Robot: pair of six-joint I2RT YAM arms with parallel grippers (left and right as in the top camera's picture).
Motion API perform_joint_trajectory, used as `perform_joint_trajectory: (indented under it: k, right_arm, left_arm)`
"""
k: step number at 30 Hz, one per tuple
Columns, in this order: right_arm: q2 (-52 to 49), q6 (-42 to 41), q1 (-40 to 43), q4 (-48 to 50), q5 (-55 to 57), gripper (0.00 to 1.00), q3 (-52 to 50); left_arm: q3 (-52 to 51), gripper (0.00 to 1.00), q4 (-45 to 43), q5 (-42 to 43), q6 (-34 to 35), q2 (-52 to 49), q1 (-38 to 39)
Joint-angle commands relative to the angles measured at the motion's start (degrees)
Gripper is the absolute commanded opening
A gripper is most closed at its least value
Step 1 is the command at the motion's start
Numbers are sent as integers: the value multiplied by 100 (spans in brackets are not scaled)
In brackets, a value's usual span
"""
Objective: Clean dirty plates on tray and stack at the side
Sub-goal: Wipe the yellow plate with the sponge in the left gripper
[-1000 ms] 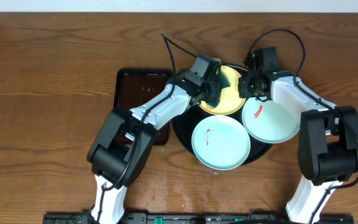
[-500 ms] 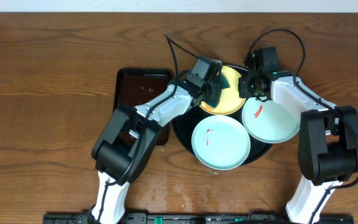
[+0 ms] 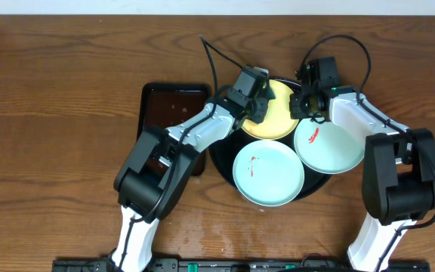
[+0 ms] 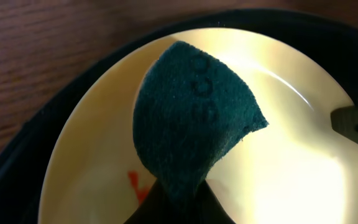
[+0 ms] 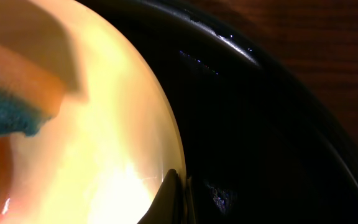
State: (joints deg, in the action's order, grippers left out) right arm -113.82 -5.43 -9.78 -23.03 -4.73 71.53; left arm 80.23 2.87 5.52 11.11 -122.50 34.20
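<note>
The round black tray carries three plates. The pale yellow plate lies at its far side. My left gripper is shut on a dark green scouring pad, which rests on the yellow plate beside a red smear. My right gripper is shut on the yellow plate's right rim, pinching it over the tray. Two mint plates lie nearer, each with a small red smear.
A smaller rectangular dark brown tray lies left of the black tray, partly under my left arm. Brown wood-grain tabletop surrounds both. A black cable loops above the left wrist.
My left gripper has slid the pad slightly toward the plate's far-left edge, and more of the yellow surface shows. The right gripper and the mint plates have not moved.
</note>
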Motion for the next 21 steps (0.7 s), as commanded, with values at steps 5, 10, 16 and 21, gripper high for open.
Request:
perform_joint_trajectory:
  k: [5,10,16,21]
  right_arm:
    - [127,35,-39,-13,-22,1,57]
    - [127,37,-39,-13,-24,1,57]
    - [127,35,-39,-13,-24,1,57]
    - [127,37,-39,-13,-24,1,57]
  left_arm:
    - [7,7,-474,-595,-433,-195,-26]
    - [9,8,-997,-767,-909,-195,-26]
    - [9,8,-1578,-1121,-1137,-188,-37]
    - [9,7,-1580,-1115,-1130,-72,-24]
